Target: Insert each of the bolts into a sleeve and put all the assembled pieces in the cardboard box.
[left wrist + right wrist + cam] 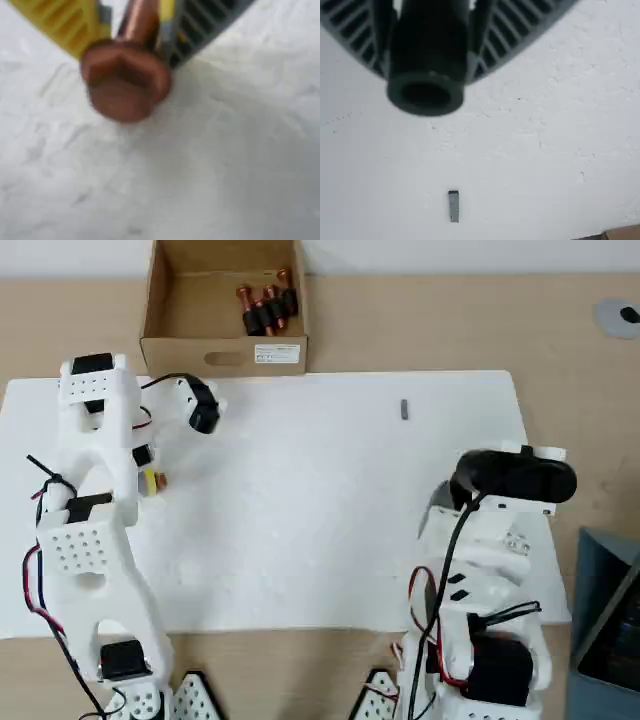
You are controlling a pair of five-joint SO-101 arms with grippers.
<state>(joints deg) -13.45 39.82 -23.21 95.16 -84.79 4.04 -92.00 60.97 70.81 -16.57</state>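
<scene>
Across the bench (420,325) lies a white mat (300,530); behind it the cardboard box (200,352) holds assembled pieces (268,305). Over the mat the right jaws clench a black sleeve (426,75) — the left jaws grip a copper bolt (125,82), well apart.

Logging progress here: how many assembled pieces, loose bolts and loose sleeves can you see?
Assembled pieces: 4, in the box
Loose bolt: 1, in the left gripper
Loose sleeve: 1, in the right gripper
Total: 6

Small grey tab (404,409) on white mat (330,500), wood table (420,320), dark bin (608,620) at rt edge.
</scene>
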